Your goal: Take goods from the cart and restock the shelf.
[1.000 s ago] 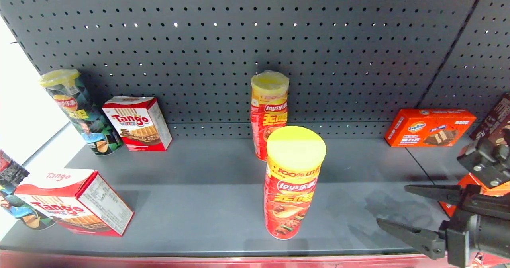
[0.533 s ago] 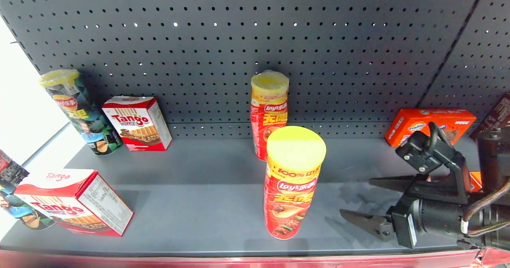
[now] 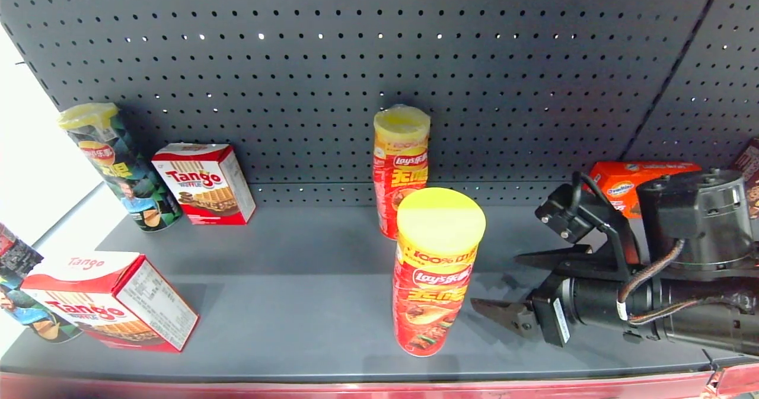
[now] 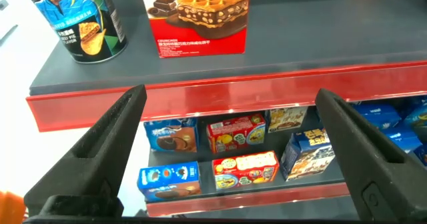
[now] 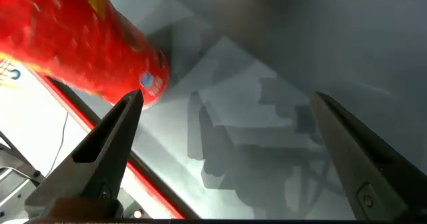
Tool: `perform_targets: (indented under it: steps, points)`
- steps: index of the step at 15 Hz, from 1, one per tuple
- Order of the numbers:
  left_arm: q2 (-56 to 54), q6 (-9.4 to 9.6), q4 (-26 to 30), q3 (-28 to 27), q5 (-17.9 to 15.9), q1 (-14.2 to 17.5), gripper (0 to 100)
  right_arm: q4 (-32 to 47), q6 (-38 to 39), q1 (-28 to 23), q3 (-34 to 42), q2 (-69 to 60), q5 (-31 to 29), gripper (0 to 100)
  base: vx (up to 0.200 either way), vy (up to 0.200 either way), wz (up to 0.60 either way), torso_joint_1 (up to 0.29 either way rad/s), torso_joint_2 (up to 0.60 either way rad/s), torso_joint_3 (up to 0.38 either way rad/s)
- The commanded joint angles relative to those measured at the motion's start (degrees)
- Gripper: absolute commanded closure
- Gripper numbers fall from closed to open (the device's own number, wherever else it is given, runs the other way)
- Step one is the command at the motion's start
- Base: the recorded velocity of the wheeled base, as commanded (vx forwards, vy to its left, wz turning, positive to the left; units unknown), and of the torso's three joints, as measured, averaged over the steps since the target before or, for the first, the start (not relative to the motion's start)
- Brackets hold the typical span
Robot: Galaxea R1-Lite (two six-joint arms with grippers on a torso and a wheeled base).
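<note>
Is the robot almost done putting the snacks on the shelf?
Partly done. A front can and a back can of chips stand on the shelf. Nothing is in hand: the right gripper is open beside the front can, and the left gripper is open and empty near the shelf's red edge. Bare shelf space suggests more goods are left.

The front chip can (image 3: 437, 271) stands mid-shelf (image 3: 308, 304), near the front edge. The rear chip can (image 3: 401, 168) stands just behind it at 11 o'clock. At 9 o'clock, well apart, sits the front wafer box (image 3: 112, 301), with an edge can (image 3: 18, 292) beyond. At 10 o'clock, by the back panel (image 3: 356, 61), stand the rear wafer box (image 3: 204, 182) and, farther out, the corner can (image 3: 118, 165). The right tool (image 3: 495, 281) sits at 3 o'clock, just beside the front chip can. A flat box (image 3: 619, 174) lies at 2 o'clock.
</note>
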Motion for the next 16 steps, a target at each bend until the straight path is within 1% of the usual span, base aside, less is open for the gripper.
perform_targets:
  steps: [1, 3, 8, 16]
  points:
    - [0.19, 0.02, -0.01, 0.0, 0.01, 0.0, 0, -0.02, -0.01, 0.73, -1.15, 1.54, -0.6, 0, 0.0, 0.0, 0.0, 0.0, 0.0, 0.0]
    - [0.19, 0.02, -0.01, 0.0, 0.01, 0.0, 0, -0.02, -0.01, 2.05, -2.3, 2.5, -1.39, 0, 0.0, 0.0, 0.0, 0.0, 0.0, 0.0]
    - [0.19, 0.02, -0.01, 0.0, 0.01, 0.0, 0, -0.02, -0.01, 3.37, -3.88, 4.26, -1.48, 0, 0.0, 0.0, 0.0, 0.0, 0.0, 0.0]
    - [0.19, 0.02, -0.01, 0.0, 0.01, 0.0, 0, -0.02, -0.01, 3.63, -4.23, 5.14, -1.48, 0, 0.0, 0.0, 0.0, 0.0, 0.0, 0.0]
